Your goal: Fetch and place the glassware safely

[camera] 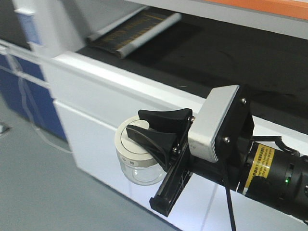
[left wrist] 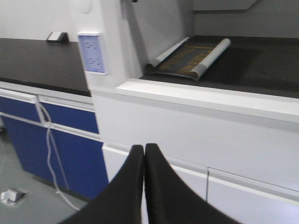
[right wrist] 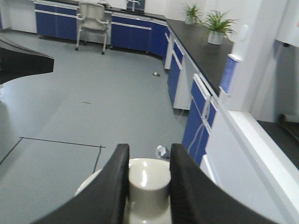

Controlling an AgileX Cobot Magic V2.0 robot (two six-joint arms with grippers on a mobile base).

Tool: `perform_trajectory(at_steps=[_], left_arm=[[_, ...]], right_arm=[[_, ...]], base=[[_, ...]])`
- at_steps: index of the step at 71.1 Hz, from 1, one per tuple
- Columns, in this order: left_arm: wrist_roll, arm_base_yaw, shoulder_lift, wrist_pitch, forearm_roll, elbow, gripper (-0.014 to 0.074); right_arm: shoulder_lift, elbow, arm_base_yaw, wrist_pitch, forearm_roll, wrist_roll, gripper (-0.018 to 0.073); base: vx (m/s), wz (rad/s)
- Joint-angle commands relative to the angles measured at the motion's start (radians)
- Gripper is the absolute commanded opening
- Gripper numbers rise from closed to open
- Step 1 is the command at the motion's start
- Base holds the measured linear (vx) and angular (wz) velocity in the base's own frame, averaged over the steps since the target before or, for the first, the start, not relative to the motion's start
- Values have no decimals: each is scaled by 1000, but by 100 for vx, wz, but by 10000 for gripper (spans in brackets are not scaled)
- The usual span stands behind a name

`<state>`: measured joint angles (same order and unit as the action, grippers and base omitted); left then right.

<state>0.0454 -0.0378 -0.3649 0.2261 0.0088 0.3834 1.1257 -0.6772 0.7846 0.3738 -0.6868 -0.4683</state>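
Note:
The glassware is a small squat clear glass jar (camera: 139, 173) with a round cream-white lid (camera: 126, 144). My right gripper (camera: 144, 129) is shut on the lid's central knob (right wrist: 148, 182) and holds the jar in the air, beside the white cabinet front and below the counter's edge. In the right wrist view the two black fingers (right wrist: 114, 182) press the knob from both sides, with the lid's rim (right wrist: 88, 184) below. My left gripper (left wrist: 144, 148) is shut and empty, facing the white cabinet front.
A black countertop (camera: 231, 62) with a white front edge (camera: 120, 79) holds a rolled mat or poster (camera: 130, 30). Blue cabinets (left wrist: 60, 149) with a hanging white cable stand at left. The grey floor (right wrist: 84, 102) stretches away, with a chair (right wrist: 93, 18) and potted plants (right wrist: 217, 23) far off.

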Motion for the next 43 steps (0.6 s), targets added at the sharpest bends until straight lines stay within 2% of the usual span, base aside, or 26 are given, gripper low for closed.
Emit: perform_trajectory(at_steps=[1, 43], left_arm=[[-4, 3, -4, -71, -3, 25, -7], [-5, 3, -4, -71, -3, 25, -7]], right_arm=[[-24, -32, 1, 81, 19, 3, -3], [-24, -32, 1, 81, 19, 3, -1]], base=[[-3, 69], [-4, 78]])
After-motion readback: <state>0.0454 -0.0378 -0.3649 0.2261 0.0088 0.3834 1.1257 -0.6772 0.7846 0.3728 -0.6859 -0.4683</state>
